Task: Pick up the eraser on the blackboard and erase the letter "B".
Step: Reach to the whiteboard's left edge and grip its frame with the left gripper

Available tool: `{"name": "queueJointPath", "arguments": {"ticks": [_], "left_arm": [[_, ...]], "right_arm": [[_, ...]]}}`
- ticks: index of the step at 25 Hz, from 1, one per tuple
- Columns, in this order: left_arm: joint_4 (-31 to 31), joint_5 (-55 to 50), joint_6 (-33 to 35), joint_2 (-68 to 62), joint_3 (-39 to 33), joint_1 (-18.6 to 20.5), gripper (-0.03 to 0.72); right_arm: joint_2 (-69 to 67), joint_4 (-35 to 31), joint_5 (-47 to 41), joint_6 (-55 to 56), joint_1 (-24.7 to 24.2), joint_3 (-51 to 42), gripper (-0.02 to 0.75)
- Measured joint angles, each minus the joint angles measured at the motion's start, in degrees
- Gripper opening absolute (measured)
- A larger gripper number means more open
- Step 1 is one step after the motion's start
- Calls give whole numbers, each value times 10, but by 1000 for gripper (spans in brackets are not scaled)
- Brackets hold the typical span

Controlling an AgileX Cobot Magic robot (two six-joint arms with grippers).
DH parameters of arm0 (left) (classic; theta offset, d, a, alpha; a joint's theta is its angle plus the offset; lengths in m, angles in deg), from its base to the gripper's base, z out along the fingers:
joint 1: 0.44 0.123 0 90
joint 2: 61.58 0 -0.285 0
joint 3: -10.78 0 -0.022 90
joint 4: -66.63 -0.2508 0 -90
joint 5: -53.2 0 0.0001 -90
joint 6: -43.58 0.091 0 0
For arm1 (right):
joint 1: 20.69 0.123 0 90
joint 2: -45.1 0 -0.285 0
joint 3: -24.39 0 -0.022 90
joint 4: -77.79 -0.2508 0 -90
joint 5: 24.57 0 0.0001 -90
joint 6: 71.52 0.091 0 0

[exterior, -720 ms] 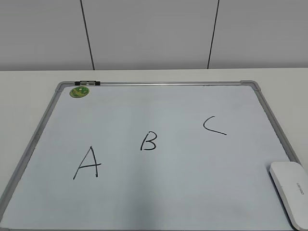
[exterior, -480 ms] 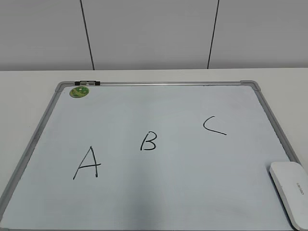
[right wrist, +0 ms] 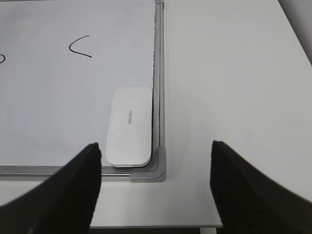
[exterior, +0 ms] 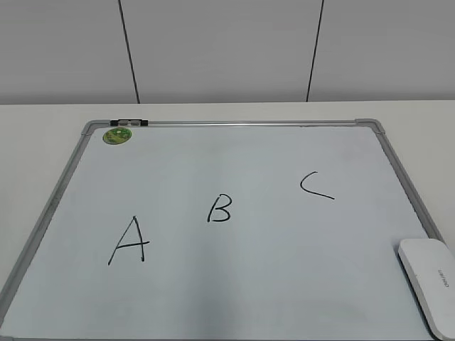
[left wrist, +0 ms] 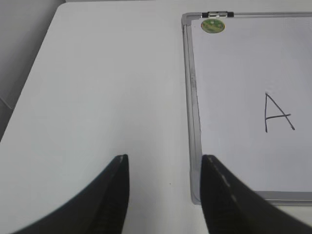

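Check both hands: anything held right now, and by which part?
Nothing is held. The left hand is open over bare table beside the whiteboard. The right hand is open, apart from the eraser, which lies in the board's corner.

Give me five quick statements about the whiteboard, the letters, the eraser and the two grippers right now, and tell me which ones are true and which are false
1. The eraser lies in a near corner of the whiteboard, against its frame. True.
2. The letter "B" is already wiped off. False: it is whole, between the "A" and the "C".
3. The right gripper is shut on the eraser. False: it is open and apart from it.
4. The left gripper is open near the board's corner beside the "A". True.
5. The green sticker sits next to the eraser. False: it is at the far opposite corner.
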Motion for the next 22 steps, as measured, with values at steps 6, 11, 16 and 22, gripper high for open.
{"name": "queueJointPath", "arguments": {"ticks": [6,11,16,22], "left_arm": [[0,13,-6,-177,40,0,346],[0,17,-9,-337,82,0,346],[0,24,-9,-482,141,0,346],[7,15,4,-641,239,0,346]], "right_arm": [[0,0,0,0,0,0,519],[0,0,0,0,0,0,519],[0,0,0,0,0,0,519],[0,0,0,0,0,0,519]]}}
